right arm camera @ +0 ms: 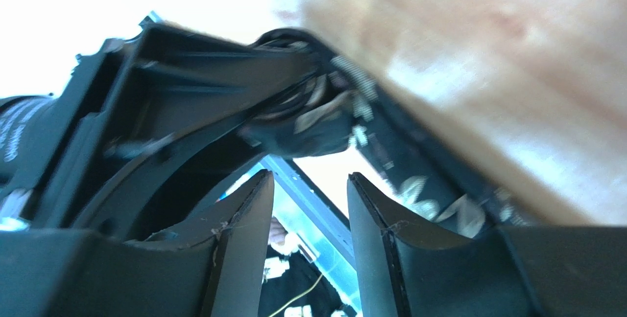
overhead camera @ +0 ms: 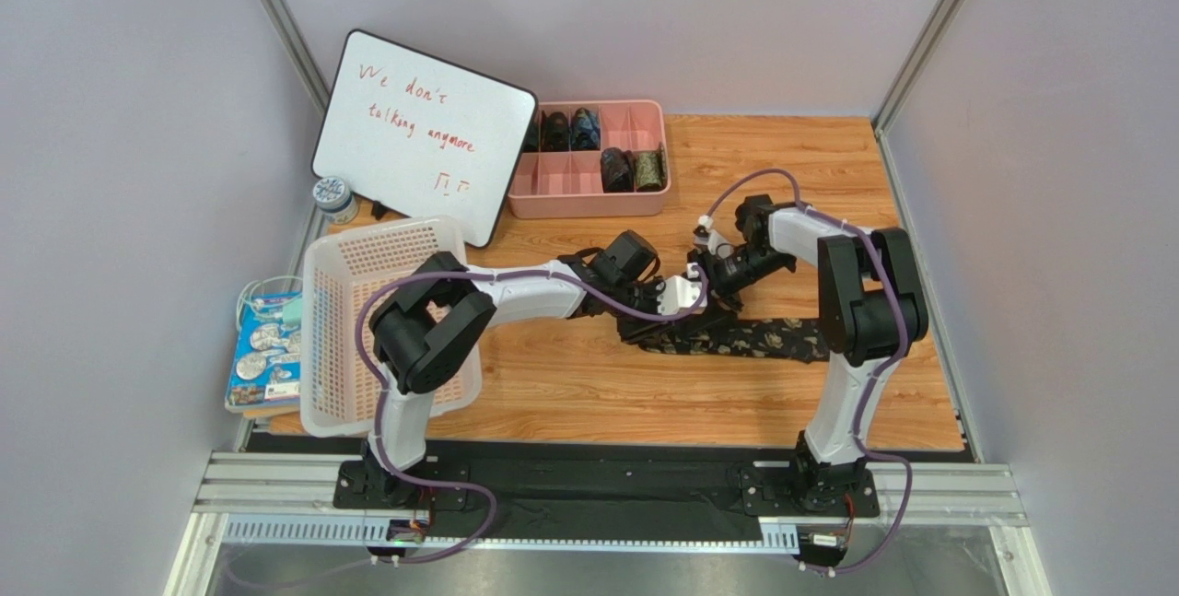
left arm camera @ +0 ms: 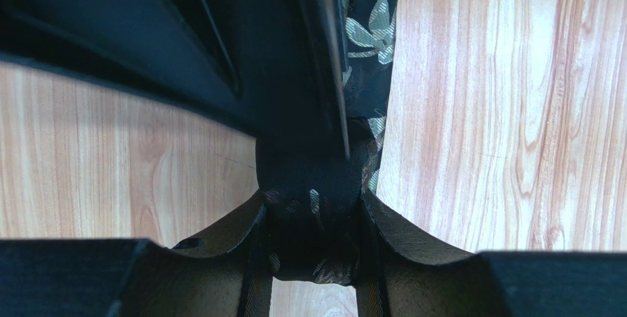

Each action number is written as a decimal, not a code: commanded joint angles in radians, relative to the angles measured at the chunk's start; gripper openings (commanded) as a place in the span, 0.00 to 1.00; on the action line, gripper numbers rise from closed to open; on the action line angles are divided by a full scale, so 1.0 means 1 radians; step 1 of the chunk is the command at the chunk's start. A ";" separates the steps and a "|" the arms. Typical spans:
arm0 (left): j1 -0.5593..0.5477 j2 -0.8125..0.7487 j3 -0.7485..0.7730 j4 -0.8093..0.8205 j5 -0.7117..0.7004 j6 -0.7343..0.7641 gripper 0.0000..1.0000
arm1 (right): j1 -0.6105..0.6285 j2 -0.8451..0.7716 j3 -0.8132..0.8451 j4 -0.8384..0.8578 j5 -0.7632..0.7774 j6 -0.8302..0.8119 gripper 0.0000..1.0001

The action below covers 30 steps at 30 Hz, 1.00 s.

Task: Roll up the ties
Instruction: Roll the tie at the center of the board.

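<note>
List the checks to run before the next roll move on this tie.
1. Left gripper pinches the tie: ok, fabric is clamped between its fingers.
2. Right gripper free to help: ok, jaws apart, nothing between them.
3. Rest of the tie flat on the table: ok, the top view shows it lying straight toward the right arm.
4. Clearance between the two grippers: cannot tell, they are close in the top view.
5. Roll tight at the held end: cannot tell, the right wrist view is blurred.
6. Pink tray has room: ok, some compartments are empty.
</note>
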 commanded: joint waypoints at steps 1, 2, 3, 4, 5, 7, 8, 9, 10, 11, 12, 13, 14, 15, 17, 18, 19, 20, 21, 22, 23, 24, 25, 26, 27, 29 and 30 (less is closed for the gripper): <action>-0.017 0.092 0.045 -0.217 -0.057 -0.005 0.35 | 0.017 -0.039 -0.031 0.090 -0.069 0.070 0.48; -0.017 0.096 0.062 -0.223 -0.059 -0.013 0.36 | 0.024 -0.021 -0.032 0.104 -0.083 0.081 0.47; -0.017 0.104 0.070 -0.228 -0.060 -0.019 0.37 | 0.044 -0.013 -0.032 0.133 -0.083 0.099 0.47; -0.017 0.105 0.075 -0.231 -0.053 -0.023 0.39 | 0.053 -0.003 -0.031 0.146 -0.077 0.104 0.46; -0.016 0.104 0.079 -0.230 -0.050 -0.026 0.41 | 0.060 0.007 -0.029 0.160 -0.048 0.111 0.44; -0.016 0.099 0.078 -0.228 -0.033 -0.028 0.46 | 0.064 0.037 -0.034 0.201 -0.028 0.134 0.37; -0.014 0.098 0.072 -0.219 -0.027 -0.027 0.49 | 0.063 0.046 -0.032 0.203 0.015 0.133 0.31; -0.014 0.086 0.064 -0.208 -0.028 -0.028 0.50 | 0.057 0.065 -0.038 0.201 0.028 0.131 0.18; -0.011 0.081 0.058 -0.201 -0.021 -0.028 0.53 | 0.051 0.068 -0.044 0.200 0.037 0.122 0.13; -0.006 0.073 0.050 -0.190 -0.011 -0.028 0.56 | 0.043 0.073 -0.052 0.195 0.069 0.119 0.06; 0.004 0.058 0.044 -0.181 -0.002 -0.037 0.59 | 0.028 0.074 -0.058 0.183 0.081 0.113 0.00; 0.012 0.047 0.036 -0.167 0.015 -0.046 0.65 | 0.018 0.076 -0.072 0.177 0.094 0.105 0.00; 0.023 0.035 0.020 -0.133 0.030 -0.056 0.67 | 0.009 0.077 -0.080 0.170 0.129 0.096 0.00; 0.045 0.000 0.007 -0.109 0.053 -0.074 0.70 | -0.009 0.076 -0.087 0.164 0.140 0.092 0.00; 0.064 -0.039 -0.037 -0.011 0.101 -0.094 0.75 | -0.022 0.086 -0.101 0.157 0.175 0.076 0.00; 0.075 -0.066 -0.048 0.014 0.116 -0.097 0.76 | -0.026 0.091 -0.103 0.144 0.183 0.070 0.00; 0.075 -0.077 -0.057 0.036 0.136 -0.099 0.78 | -0.026 0.097 -0.103 0.143 0.193 0.062 0.00; 0.076 -0.086 -0.074 0.080 0.147 -0.100 0.78 | -0.026 0.108 -0.101 0.138 0.222 0.058 0.00; 0.075 -0.092 -0.079 0.098 0.159 -0.103 0.78 | -0.026 0.112 -0.100 0.140 0.235 0.059 0.00; 0.075 -0.091 -0.082 0.118 0.182 -0.115 0.79 | -0.028 0.117 -0.097 0.141 0.246 0.059 0.00; 0.073 -0.088 -0.083 0.149 0.191 -0.125 0.79 | -0.025 0.126 -0.084 0.141 0.274 0.062 0.00; 0.072 -0.074 -0.082 0.154 0.202 -0.131 0.80 | -0.025 0.131 -0.078 0.146 0.291 0.071 0.00; 0.067 -0.067 -0.080 0.184 0.205 -0.131 0.80 | -0.025 0.137 -0.072 0.149 0.310 0.073 0.00; 0.063 -0.059 -0.082 0.195 0.207 -0.125 0.82 | -0.016 0.148 -0.055 0.147 0.318 0.075 0.00; 0.052 -0.048 -0.085 0.206 0.205 -0.117 0.83 | -0.011 0.154 -0.046 0.144 0.325 0.078 0.00; 0.041 -0.037 -0.103 0.255 0.202 -0.106 0.83 | 0.009 0.166 -0.026 0.149 0.321 0.076 0.00; 0.038 -0.033 -0.105 0.266 0.204 -0.102 0.83 | 0.017 0.169 -0.020 0.152 0.318 0.078 0.00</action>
